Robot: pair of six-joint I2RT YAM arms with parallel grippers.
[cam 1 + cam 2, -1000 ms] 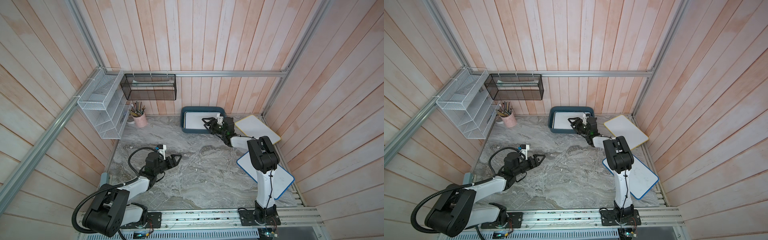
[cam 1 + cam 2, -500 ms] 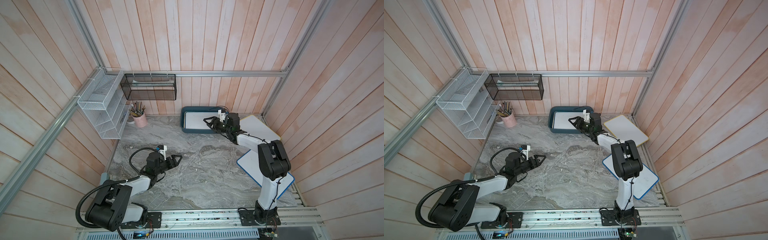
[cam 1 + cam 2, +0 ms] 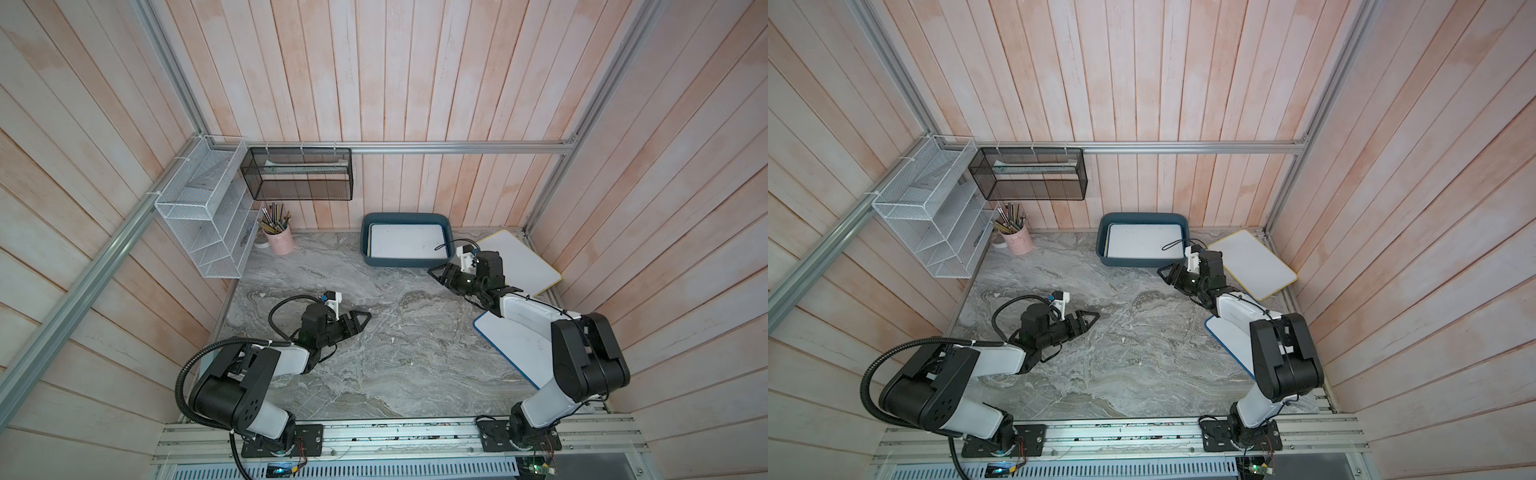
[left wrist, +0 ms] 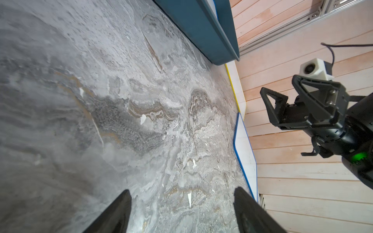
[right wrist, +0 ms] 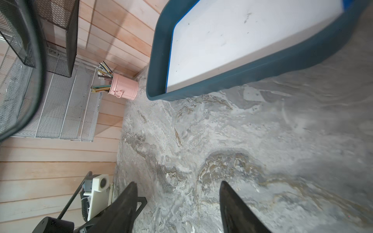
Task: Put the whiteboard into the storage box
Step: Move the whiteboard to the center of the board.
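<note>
One whiteboard point(image 3: 407, 244) already lies flat in the storage box point(image 3: 405, 262) just ahead of the right tool point(image 3: 440, 275), whose jaws stand spread and empty like those of the left tool point(image 3: 362, 321), while a yellow-edged whiteboard point(image 3: 517, 262) beside it and a blue-edged whiteboard point(image 3: 513, 347) under its arm wait outside.

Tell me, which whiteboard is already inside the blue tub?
The whiteboard lying flat in the storage box at the back wall; the yellow-edged board and blue-edged board sit outside it.

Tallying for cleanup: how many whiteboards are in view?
3: one whiteboard inside the storage box, a yellow-edged one beside it, a blue-edged one partly under the right arm. Others may lie hidden beneath.
</note>
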